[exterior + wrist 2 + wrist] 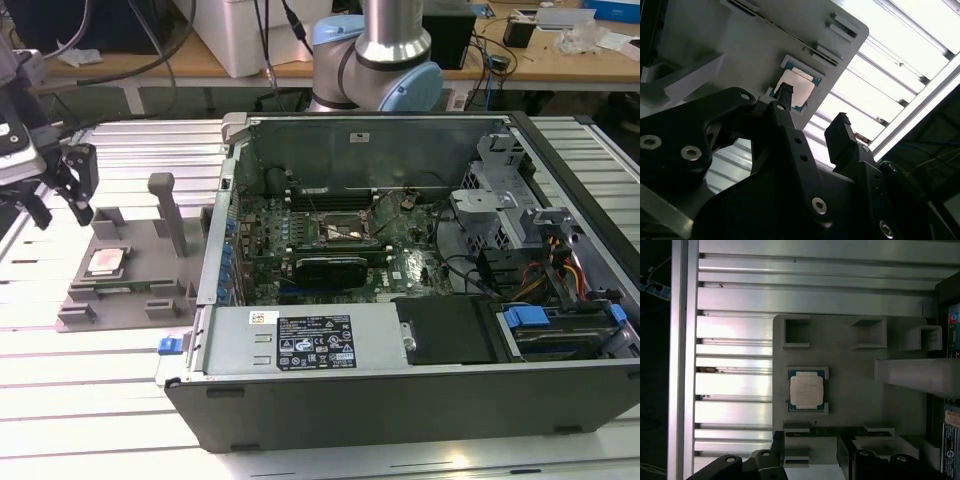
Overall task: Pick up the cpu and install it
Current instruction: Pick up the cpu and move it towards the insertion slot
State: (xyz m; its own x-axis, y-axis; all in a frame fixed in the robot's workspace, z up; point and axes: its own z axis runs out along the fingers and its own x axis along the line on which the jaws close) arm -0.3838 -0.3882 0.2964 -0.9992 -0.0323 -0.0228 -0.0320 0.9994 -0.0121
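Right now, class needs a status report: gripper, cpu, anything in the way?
Gripper open, empty, hovering near grey tray. Cpu seated in tray, untouched. No obstruction seen.

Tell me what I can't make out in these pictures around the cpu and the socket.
Second wrist view: a claw finger covers one corner of the cpu.
Exterior view: the socket inside the case is too small to judge its state.
First wrist view: the claw is cut off by the frame edge.
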